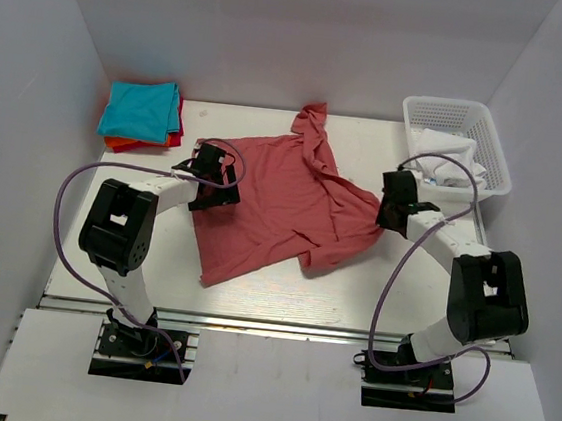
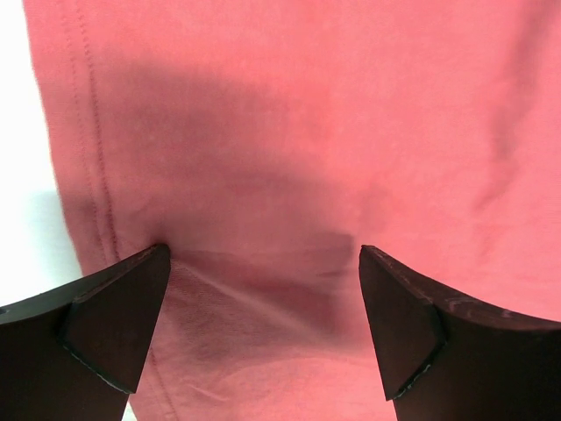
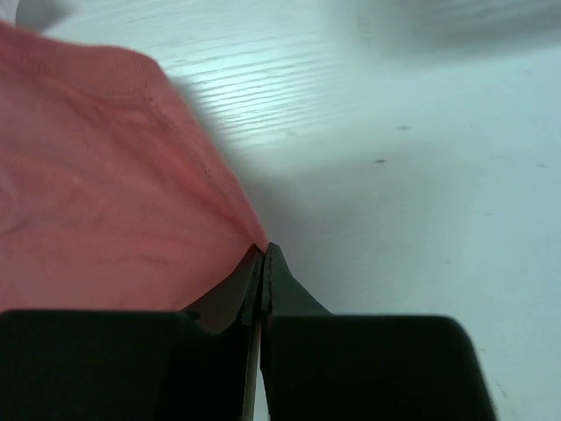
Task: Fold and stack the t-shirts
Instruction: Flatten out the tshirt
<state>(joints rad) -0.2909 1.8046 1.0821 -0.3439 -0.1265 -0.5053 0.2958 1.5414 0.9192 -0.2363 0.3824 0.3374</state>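
— White walls close off three sides, and between them we see a white table point(image 1: 252, 293) with both arms reaching in from its near edge.

— Where do we find the shirt that is being worked on?

— We see the salmon-red t-shirt point(image 1: 281, 206) lying mid-table, rumpled. One part is bunched toward the far edge, and its right side is folded over itself near the right arm.

— And the left gripper point(image 1: 214, 178)?

— Its jaws stand spread wide over the shirt's left edge. From the left wrist we see both dark fingertips point(image 2: 114, 316) low against the cloth, with the stitched hem just beside the left one and a sliver of bare table beyond it. Only flat cloth lies between them, and we cannot tell whether they press on it.

— The right gripper point(image 1: 394, 210)?

— Pressed together. In the right wrist view we see the shirt's hemmed edge drawn to a point right at the closed tips, so it pinches that edge, low over the table.

— What about the other shirts?

— We find a folded stack point(image 1: 142, 120) at the far left corner, well apart from the salmon one. A teal shirt point(image 1: 141, 105) lies on top, with a bright red shirt point(image 1: 176, 135) and an orange shirt point(image 1: 122, 144) showing beneath.

— And at the far right?

— We see a white lattice basket point(image 1: 498, 153) holding some white cloth point(image 1: 448, 153), just beyond the right gripper.
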